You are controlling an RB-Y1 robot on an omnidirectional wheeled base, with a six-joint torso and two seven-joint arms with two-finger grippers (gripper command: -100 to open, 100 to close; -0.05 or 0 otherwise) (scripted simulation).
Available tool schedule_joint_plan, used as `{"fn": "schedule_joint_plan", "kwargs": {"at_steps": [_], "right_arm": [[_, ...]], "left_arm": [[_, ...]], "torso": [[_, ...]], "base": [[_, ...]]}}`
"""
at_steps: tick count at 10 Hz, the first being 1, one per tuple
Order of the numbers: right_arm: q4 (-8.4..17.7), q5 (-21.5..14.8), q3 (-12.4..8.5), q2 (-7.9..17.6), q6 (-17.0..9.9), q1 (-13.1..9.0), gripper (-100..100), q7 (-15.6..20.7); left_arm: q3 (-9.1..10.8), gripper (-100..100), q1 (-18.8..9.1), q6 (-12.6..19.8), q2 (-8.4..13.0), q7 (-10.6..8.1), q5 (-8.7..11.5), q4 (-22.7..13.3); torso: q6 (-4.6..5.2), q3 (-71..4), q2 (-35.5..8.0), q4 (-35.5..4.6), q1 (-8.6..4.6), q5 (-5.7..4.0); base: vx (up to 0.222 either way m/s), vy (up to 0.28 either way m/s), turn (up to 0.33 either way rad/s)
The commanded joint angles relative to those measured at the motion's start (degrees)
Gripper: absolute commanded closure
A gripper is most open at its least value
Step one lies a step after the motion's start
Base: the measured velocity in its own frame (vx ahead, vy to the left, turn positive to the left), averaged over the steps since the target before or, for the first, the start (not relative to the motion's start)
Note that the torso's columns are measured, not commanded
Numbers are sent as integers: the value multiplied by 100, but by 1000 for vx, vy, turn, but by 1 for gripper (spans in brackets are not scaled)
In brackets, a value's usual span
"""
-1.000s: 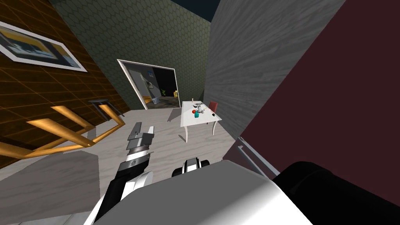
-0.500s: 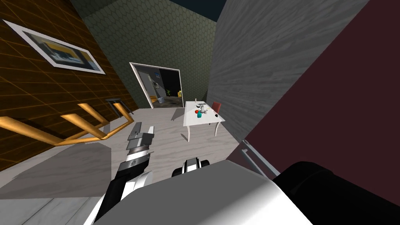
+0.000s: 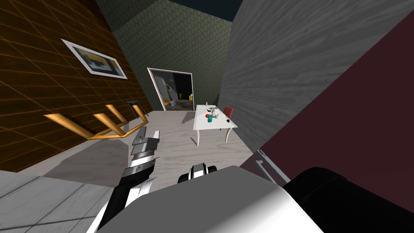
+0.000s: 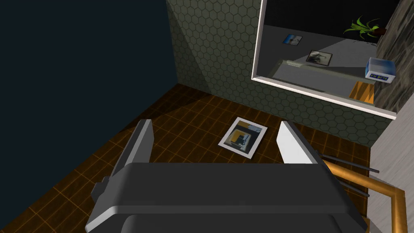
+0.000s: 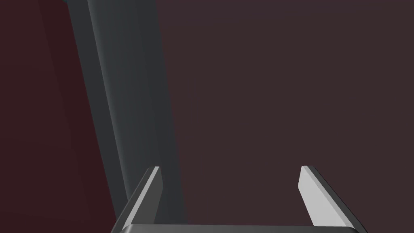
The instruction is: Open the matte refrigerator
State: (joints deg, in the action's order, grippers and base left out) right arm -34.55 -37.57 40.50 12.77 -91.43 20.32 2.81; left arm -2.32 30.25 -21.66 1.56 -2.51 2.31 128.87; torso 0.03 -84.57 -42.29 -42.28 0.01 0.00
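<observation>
Refrigerator (image 3: 355,121): a flat dark maroon, matte front, close on my right side in the head view and running up to the top corner. A pale grey bar handle (image 3: 270,166) sat on its near edge, low down, just beside my chest.

Right wrist view: the same maroon front (image 5: 283,101) lay directly ahead of the right gripper (image 5: 230,170). The handle (image 5: 129,101) showed as a dark grey bar running along the front and passing by one finger (image 5: 151,190). It was not between the two fingers. Whether that finger touched the bar could not be told. The fingers stood wide apart with nothing between them.

Left gripper (image 3: 149,130): held out in front over the pale floor, well apart from the refrigerator. In its wrist view (image 4: 215,123) the fingers were spread wide and held nothing.

Surroundings, head view:
- A grey wood-grain wall (image 3: 283,60) adjoined the refrigerator.
- A white table (image 3: 206,124) stood near that wall, with small items on it, one red and one teal.
- A red chair (image 3: 229,111) was just behind the table.
- A white-framed doorway (image 3: 174,89) was in the green hexagon-pattern wall beyond.
- A framed picture (image 3: 96,62) hung on the brown tiled wall to my left, above a golden wooden frame (image 3: 105,133).
</observation>
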Motion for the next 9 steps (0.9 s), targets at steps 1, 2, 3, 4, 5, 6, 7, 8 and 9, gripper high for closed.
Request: {"fn": "schedule_joint_plan", "kwargs": {"at_steps": [1, 2, 3, 4, 5, 6, 7, 8, 9], "right_arm": [[383, -111, 114, 23, -289, -167, -100, 7], [361, -111, 114, 23, -289, -167, -100, 7], [500, -153, 157, 48, -416, -230, -100, 26], [500, -153, 157, 48, -416, -230, -100, 26], [594, -187, 192, 71, -517, -282, -100, 42], [712, -229, 236, 107, -645, -350, -100, 62], [734, -238, 244, 116, -669, -364, -100, 66], [825, -219, 224, 71, -596, -406, -100, 45], [873, -198, 184, 206, -419, -336, -100, -29]], "left_arm": [[-1, 0, -1, 0, 0, 0, 0, 0], [-1, 0, -1, 0, 0, 0, 0, 0], [0, 0, 0, 0, 0, 0, 0, 0], [0, 0, -1, 0, 0, 0, 0, 0], [0, 0, 0, 0, 0, 0, 0, 0], [0, 0, -1, 0, 0, 0, 0, 0], [-1, 0, -1, 0, 0, 0, 0, 0], [0, 0, 0, 0, 0, 0, 0, 0], [0, 0, 0, 0, 0, 0, 0, 0]], "torso": [[-8, 0, 0, -1, 2, 1], [-5, 0, 0, -1, -1, 1], [0, 0, 1, 0, -3, -1], [-4, 0, 0, -1, -2, 0], [-2, 0, 0, 0, -1, 0], [-4, 0, 0, -1, 0, 1], [-6, 0, 0, -1, -1, 1], [-1, 0, 1, 0, -2, 0], [-1, -1, 1, 0, -1, 0]], "base": [[-4, -6, 317], [-2, -11, 92], [-4, -5, 115], [-3, -5, 88], [-4, -3, 109], [-8, -4, 235], [-6, -8, 128], [-2, -4, 12], [15, 8, 45]]}}
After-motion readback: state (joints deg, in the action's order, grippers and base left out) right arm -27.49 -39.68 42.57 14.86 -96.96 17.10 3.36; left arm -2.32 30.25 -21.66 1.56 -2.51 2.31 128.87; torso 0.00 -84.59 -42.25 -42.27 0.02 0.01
